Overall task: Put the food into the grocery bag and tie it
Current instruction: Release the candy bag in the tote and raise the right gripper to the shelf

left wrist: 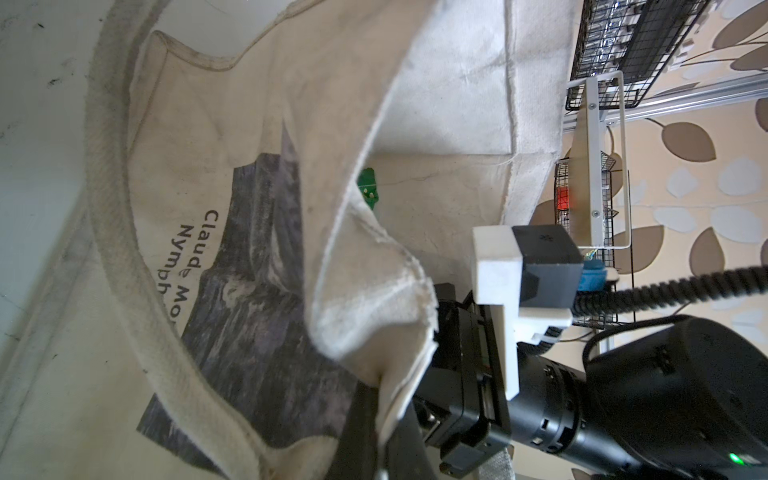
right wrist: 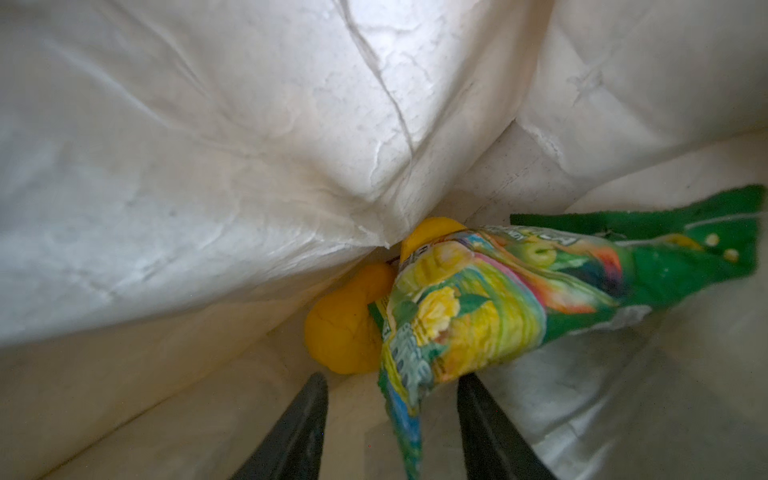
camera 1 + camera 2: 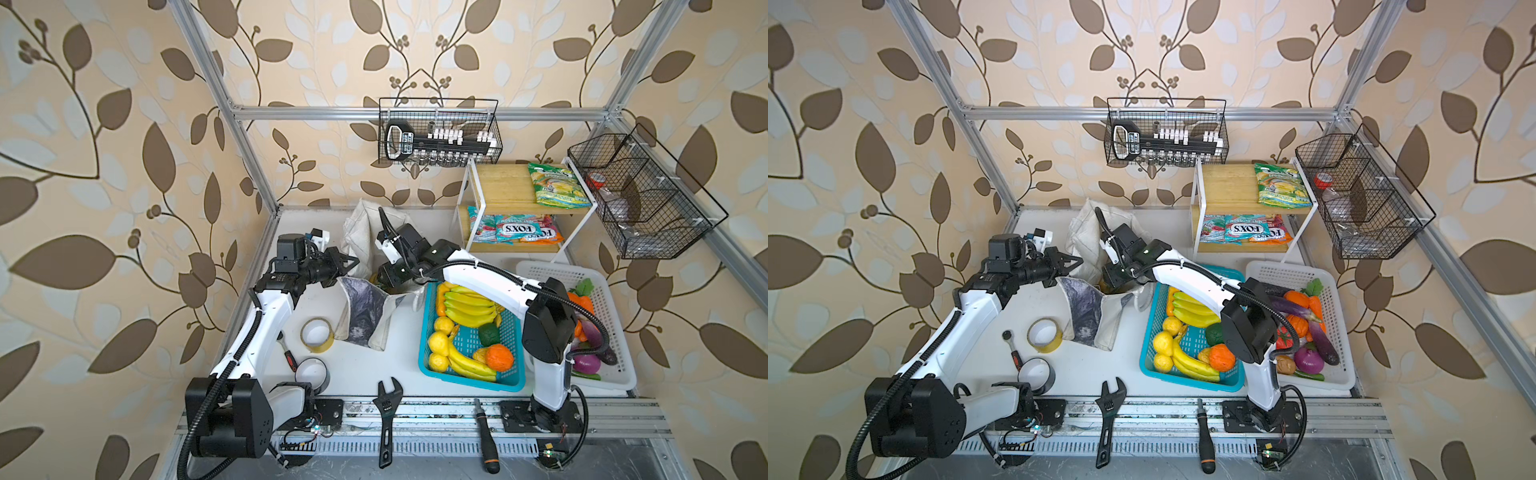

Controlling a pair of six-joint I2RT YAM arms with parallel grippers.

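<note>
Right gripper (image 2: pixel 391 377) inside grocery bag (image 2: pixel 208 145), jaws apart, gripping nothing; snack packet (image 2: pixel 498 299) between them, long axis running away.

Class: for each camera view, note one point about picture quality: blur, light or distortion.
In both top views: sharp and evenly lit, though the wide lens stretches the wallpaper towards the edges. Left wrist view: the print on the bag is crisp. Right wrist view: light glows through the bag cloth, and the snack packet is blurred.

Both top views look down over my counter (image 3: pixel 365 365); my wrist cameras sit close at the bag (image 1: pixel 449 83), the right one inside.
</note>
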